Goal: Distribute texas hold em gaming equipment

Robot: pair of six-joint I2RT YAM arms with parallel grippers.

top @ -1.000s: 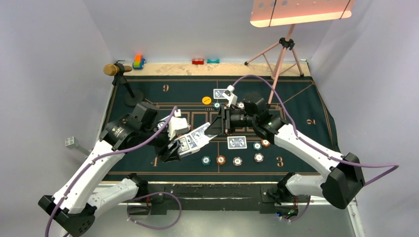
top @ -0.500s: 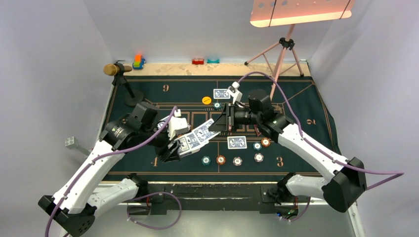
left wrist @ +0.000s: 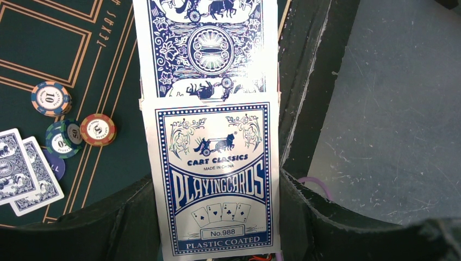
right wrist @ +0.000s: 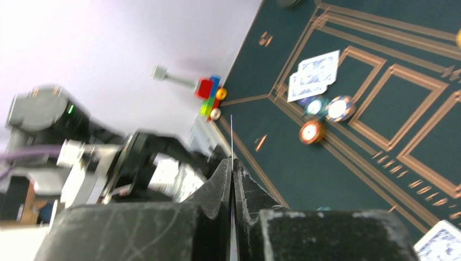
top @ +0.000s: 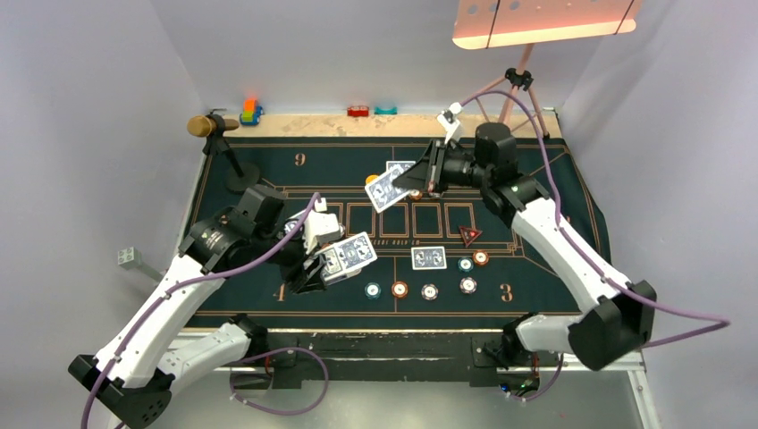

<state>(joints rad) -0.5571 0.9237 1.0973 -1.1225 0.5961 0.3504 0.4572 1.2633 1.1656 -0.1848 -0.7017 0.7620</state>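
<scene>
Holds one card (top: 384,190) aloft at 12 o'clock in the closed right claw (top: 420,179); likely light, slick, bendy, so pinch by an edge. Clamps the pack (left wrist: 215,179) in left claw (top: 324,266), 8 o'clock.

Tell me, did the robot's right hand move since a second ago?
Yes. The right gripper, pinching a card, moved away from the near card lying on the mat, toward the far edge by the tripod.

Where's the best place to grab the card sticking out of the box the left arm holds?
Pinch the card by its exposed end beyond the box, approaching from that open end; it's flat and thin, so one finger on each face.
</scene>
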